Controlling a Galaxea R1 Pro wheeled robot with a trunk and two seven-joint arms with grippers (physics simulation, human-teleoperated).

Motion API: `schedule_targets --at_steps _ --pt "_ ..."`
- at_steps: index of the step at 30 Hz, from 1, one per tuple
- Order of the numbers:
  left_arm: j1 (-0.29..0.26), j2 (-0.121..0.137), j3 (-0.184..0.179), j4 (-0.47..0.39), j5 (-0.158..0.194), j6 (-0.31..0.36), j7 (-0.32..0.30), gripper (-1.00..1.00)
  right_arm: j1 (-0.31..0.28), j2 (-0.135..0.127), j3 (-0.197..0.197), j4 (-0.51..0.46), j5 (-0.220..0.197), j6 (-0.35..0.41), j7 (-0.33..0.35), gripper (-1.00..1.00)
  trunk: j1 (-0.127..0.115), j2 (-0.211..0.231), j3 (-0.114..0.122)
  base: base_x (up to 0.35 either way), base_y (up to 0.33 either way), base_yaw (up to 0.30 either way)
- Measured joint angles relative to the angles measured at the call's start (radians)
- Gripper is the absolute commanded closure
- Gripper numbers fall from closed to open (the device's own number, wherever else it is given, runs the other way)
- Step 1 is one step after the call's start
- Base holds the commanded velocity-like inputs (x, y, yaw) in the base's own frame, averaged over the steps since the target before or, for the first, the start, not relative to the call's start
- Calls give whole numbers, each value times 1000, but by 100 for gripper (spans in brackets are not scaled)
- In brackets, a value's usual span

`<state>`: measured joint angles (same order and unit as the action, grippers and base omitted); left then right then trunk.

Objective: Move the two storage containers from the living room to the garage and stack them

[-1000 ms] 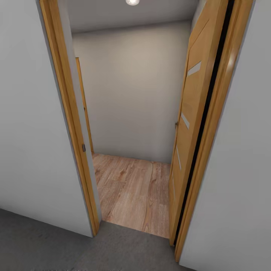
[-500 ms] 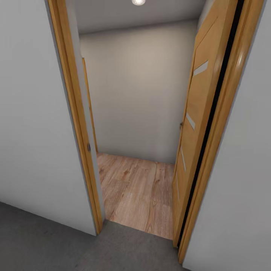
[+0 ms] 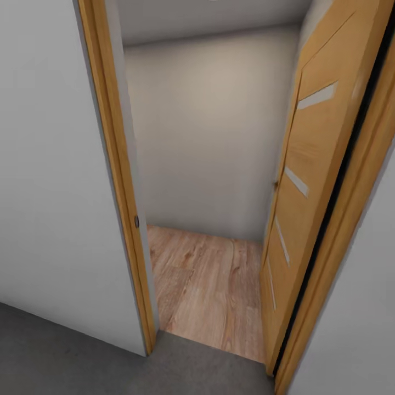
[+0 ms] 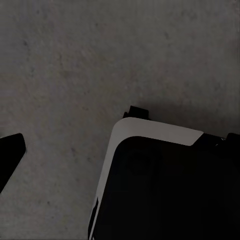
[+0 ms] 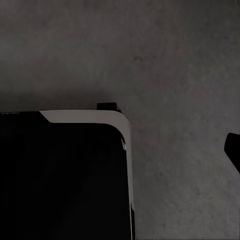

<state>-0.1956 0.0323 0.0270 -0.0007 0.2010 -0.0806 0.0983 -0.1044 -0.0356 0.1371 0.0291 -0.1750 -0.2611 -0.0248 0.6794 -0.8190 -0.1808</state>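
Note:
The two storage containers are out of view. I face an open doorway (image 3: 208, 219) from the dark grey concrete floor (image 3: 55, 356). Beyond the threshold lies a light wood-plank floor (image 3: 211, 285), ending at a plain pale wall (image 3: 208, 137). In the left wrist view, one dark fingertip (image 4: 10, 155) shows at the frame's edge above the grey floor (image 4: 75, 65). The right wrist view has a dark fingertip (image 5: 233, 150) at its edge over the same floor (image 5: 175, 75). Nothing is visible between the fingers in either wrist view.
A wooden door frame post (image 3: 118, 181) stands at the left of the opening, with grey wall (image 3: 49, 192) beside it. The wooden door (image 3: 307, 197) hangs open into the far room at the right. My dark base with a pale rim (image 4: 150, 132) (image 5: 90, 116) shows below each wrist.
The whole head view has shifted: the doorway looks larger and sits further right, and the ceiling light has left the top edge. The camera has moved closer to the opening.

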Motion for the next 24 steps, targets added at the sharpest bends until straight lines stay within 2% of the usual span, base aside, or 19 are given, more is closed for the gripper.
schedule_targets --at_steps 3,9,18,24 --pt "0 0 0 0 0 0 0 -100 0 0 0 0 0 0 0 -100 0 0 0 247 208 -46" --pt "0 0 0 0 0 0 -1 -100 0 0 0 0 -1 0 -1 -100 0 0 0 195 57 -215" --pt "0 0 0 0 0 0 -1 -100 0 0 0 0 -1 0 -1 -100 0 0 0 28 5 -241" --pt "0 0 0 0 0 0 -1 -100 0 1 0 0 -1 0 -1 -100 0 0 0 1 0 -54"
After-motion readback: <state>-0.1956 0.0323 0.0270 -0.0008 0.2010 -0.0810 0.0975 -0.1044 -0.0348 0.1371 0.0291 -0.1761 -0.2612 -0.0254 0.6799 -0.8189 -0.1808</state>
